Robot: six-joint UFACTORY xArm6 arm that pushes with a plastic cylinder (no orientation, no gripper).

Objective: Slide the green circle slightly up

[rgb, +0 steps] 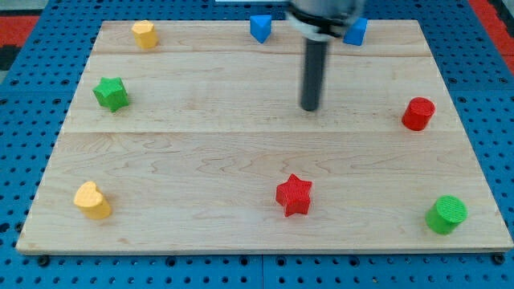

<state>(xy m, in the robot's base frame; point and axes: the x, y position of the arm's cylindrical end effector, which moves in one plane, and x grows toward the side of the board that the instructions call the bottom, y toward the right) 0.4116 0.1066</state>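
The setting is presenting as a robotics laboratory or test bench, not a home or shop. A pale wooden board of joined planks (pixel 241 152) is lying on a blue perforated base plate with a regular grid of holes (pixel 32 64) (the kind of fixture plate used for mounting rigs). A red surface (pixel 20 20) is showing beyond it at the view's top corners. Small coloured plastic blocks, such as a red star block (pixel 294 195), are sitting scattered as test pieces.
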